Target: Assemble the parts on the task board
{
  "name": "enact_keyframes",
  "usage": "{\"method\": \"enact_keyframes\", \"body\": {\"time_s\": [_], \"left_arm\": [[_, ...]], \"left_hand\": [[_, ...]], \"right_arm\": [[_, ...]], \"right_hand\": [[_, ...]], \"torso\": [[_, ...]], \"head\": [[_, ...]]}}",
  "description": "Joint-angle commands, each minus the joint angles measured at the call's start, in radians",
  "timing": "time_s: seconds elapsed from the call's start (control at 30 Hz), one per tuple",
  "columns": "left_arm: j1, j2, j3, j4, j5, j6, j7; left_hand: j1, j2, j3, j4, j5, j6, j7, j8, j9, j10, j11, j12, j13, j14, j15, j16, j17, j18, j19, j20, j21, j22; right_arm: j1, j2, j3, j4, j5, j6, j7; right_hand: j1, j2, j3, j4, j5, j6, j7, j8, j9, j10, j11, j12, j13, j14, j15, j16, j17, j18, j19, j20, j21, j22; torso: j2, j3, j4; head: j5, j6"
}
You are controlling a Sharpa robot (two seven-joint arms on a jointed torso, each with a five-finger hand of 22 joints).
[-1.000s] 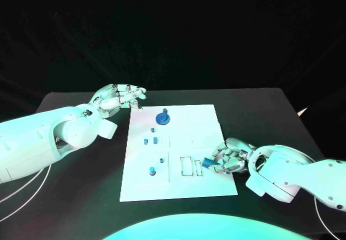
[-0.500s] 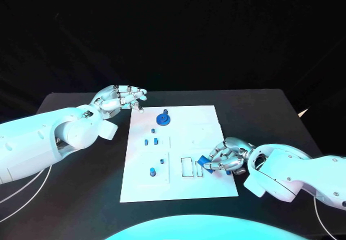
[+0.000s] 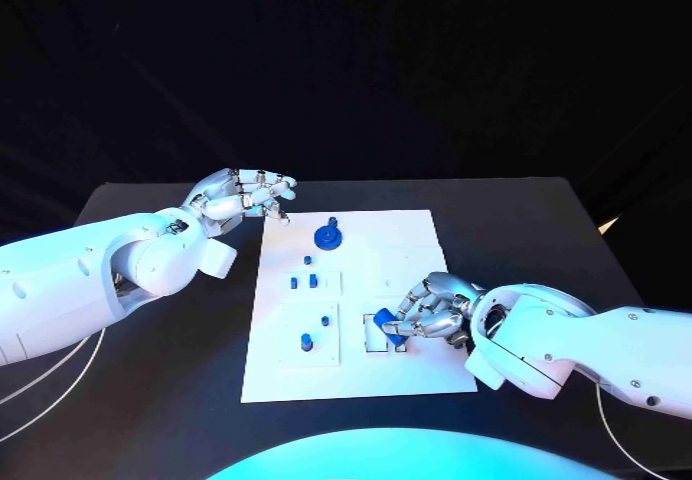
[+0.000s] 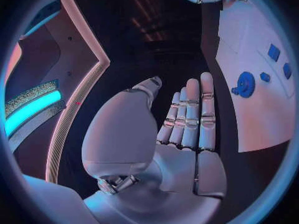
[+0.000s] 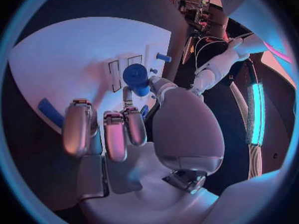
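My right hand [image 3: 428, 313] is over the near right part of the board [image 3: 397, 225], its fingers curled around a blue part [image 3: 385, 320] that I hold pinched just above the pair of narrow slots [image 3: 384, 333] there; in my right wrist view the same part [image 5: 136, 79] sits between my thumb and fingertips [image 5: 127, 104], right over the slot frames. Whether the part already touches the board I cannot tell. My left hand [image 3: 240, 196] hangs beside the far left corner of the board, off its edge, over the black table [image 3: 173, 330], holding nothing; from the head it looks loosely curled, and my left wrist view shows the fingers [image 4: 190, 115] lying straight and side by side with the thumb a little apart. The board lies in the middle of the table, long side running away from me. On it, near the far end, sits a round blue disc [image 3: 327, 237] with a small peg [image 3: 332, 222] just beyond it; from my left wrist the disc [image 4: 245, 84] shows close to the board's edge. Nearer the middle, a few small blue pieces [image 3: 307, 278] stand in a square panel on the left half, and closer to me a blue peg [image 3: 306, 343] and a smaller bit [image 3: 326, 321] stand in another panel, just left of the slots. My right wrist view also shows a blue bar [image 5: 52, 112] lying on the board beside my fingers.
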Motion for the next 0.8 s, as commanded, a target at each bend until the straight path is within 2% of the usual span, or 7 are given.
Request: {"method": "enact_keyframes", "body": {"time_s": [0.03,0.2,0.4,0.63,0.7,0.73,0.8], "left_arm": [[0.0,0.0,0.001,0.004,0.003,0.022,0.01],[0.0,-0.001,0.001,0.005,0.003,0.024,0.009],[0.0,-0.002,0.001,0.005,0.003,0.026,0.008],[0.0,-0.003,0.001,0.006,0.003,0.028,0.008],[0.0,-0.003,0.001,0.006,0.003,0.028,0.007],[0.0,-0.004,0.001,0.006,0.003,0.028,0.007],[0.0,-0.004,0.001,0.007,0.003,0.028,0.007]], "left_hand": [[0.007,0.0,-0.005,0.001,0.002,-0.002,0.022,0.004,0.001,-0.009,0.001,0.003,-0.001,-0.007,0.001,-0.004,-0.001,0.004,0.0,0.002,-0.003,-0.001],[0.007,0.0,-0.005,0.001,0.002,-0.002,0.022,0.004,0.001,-0.009,0.001,0.003,-0.001,-0.007,0.001,-0.004,-0.001,0.004,0.0,0.002,-0.003,-0.001],[0.007,0.0,-0.005,0.001,0.002,-0.002,0.022,0.004,0.001,-0.009,0.001,0.003,-0.001,-0.007,0.001,-0.004,-0.001,0.004,0.0,0.002,-0.003,-0.001],[0.007,0.0,-0.005,0.001,0.002,-0.002,0.022,0.004,0.001,-0.009,0.001,0.003,-0.001,-0.007,0.001,-0.004,-0.001,0.004,0.0,0.002,-0.003,-0.001],[0.009,0.002,-0.005,0.002,0.002,-0.002,0.023,0.005,0.001,-0.01,0.001,0.003,-0.001,-0.007,0.002,-0.004,-0.002,0.004,0.002,0.002,-0.005,-0.002],[0.009,0.002,-0.005,0.002,0.002,-0.002,0.023,0.005,0.001,-0.01,0.001,0.003,-0.001,-0.007,0.002,-0.004,-0.002,0.004,0.002,0.002,-0.005,-0.002],[0.009,0.002,-0.005,0.002,0.002,-0.002,0.023,0.005,0.001,-0.01,0.001,0.003,-0.001,-0.007,0.002,-0.004,-0.002,0.004,0.002,0.002,-0.005,-0.002]], "right_arm": [[-0.003,0.017,0.0,-0.012,-0.062,0.01,-0.009],[-0.009,0.043,0.0,-0.033,-0.077,0.038,-0.024],[-0.013,0.057,0.0,-0.051,-0.102,0.045,-0.04],[-0.015,0.07,0.0,-0.065,-0.131,0.033,-0.053],[-0.016,0.072,0.0,-0.066,-0.137,0.031,-0.055],[-0.016,0.073,0.0,-0.067,-0.14,0.03,-0.055],[-0.016,0.075,0.0,-0.067,-0.143,0.027,-0.054]], "right_hand": [[-0.014,0.002,-0.008,-0.001,-0.004,0.001,-0.006,0.004,0.002,0.01,0.0,-0.006,0.105,0.091,0.0,0.003,0.185,-0.006,0.018,-0.001,-0.001,0.183],[-0.032,0.003,-0.016,0.0,-0.009,0.001,-0.007,0.006,0.004,0.007,0.0,-0.011,0.101,0.091,-0.001,0.002,0.182,-0.005,0.016,-0.002,-0.008,0.182],[-0.047,0.002,-0.025,0.0,-0.015,0.002,-0.008,0.008,0.005,0.004,-0.001,-0.017,0.097,0.09,-0.001,0.001,0.179,-0.005,0.015,-0.002,-0.011,0.182],[-0.082,0.011,-0.051,0.0,-0.073,-0.001,-0.011,0.017,0.011,0.001,-0.004,-0.023,0.094,0.089,-0.003,-0.001,0.175,-0.003,0.014,-0.004,-0.023,0.18],[-0.102,0.016,-0.07,0.001,-0.109,-0.002,-0.013,0.021,0.013,0.0,-0.004,-0.027,0.093,0.089,-0.004,-0.002,0.173,-0.003,0.014,-0.005,-0.026,0.18],[-0.133,0.017,-0.097,0.003,-0.098,-0.004,-0.014,0.024,0.015,-0.001,-0.005,-0.029,0.092,0.089,-0.005,-0.003,0.172,-0.002,0.013,-0.006,-0.029,0.18],[-0.175,0.031,-0.143,0.003,-0.167,-0.007,-0.015,0.03,0.019,-0.001,-0.007,-0.031,0.092,0.088,-0.006,-0.003,0.172,-0.002,0.014,-0.007,-0.032,0.18]], "torso": [[0.0,0.0,0.0005],[0.0,0.0003,0.0003],[-0.001,0.0006,-0.0007],[0.0,0.001,-0.0007],[0.0,0.0008,-0.0004],[0.0,0.0007,-0.0003],[0.0,0.0004,-0.0001]], "head": [[0.0,-0.002],[0.001,-0.004],[0.004,-0.006],[0.006,-0.005],[0.006,-0.006],[0.006,-0.005],[0.006,-0.006]]}}
